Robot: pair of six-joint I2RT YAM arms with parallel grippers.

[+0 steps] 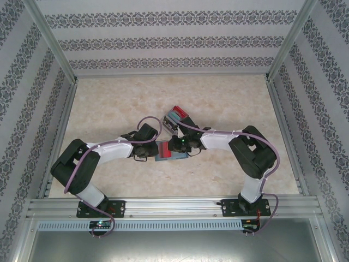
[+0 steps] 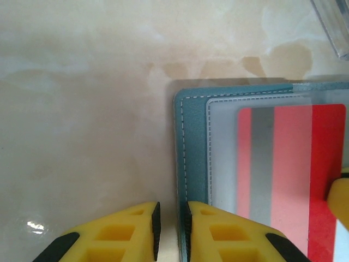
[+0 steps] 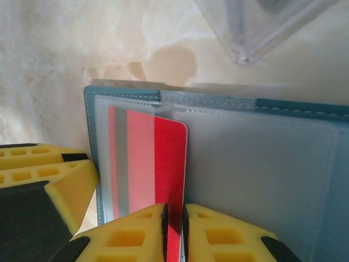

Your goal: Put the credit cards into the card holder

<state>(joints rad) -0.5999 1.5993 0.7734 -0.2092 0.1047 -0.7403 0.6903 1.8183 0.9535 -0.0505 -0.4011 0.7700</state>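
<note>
The teal-blue card holder (image 1: 170, 158) lies open and flat on the table between both grippers. A red credit card (image 3: 166, 164) sits partly under the frosted pocket at the holder's (image 3: 262, 164) left end, with its bright right part sticking out. My right gripper (image 3: 174, 218) is slightly open at that card's right edge. My left gripper (image 2: 169, 221) stands at the holder's (image 2: 193, 142) left edge, its jaws a narrow gap apart. One finger is over the cover and the other over the table. The red card (image 2: 322, 164) shows at the right of this view.
A small clear plastic box (image 1: 175, 117) holding more cards stands just behind the card holder, close to the right gripper (image 1: 175, 144). Its corner (image 3: 262, 22) shows beyond the holder. Metal rails and patterned walls ring the beige marble tabletop (image 1: 109, 103).
</note>
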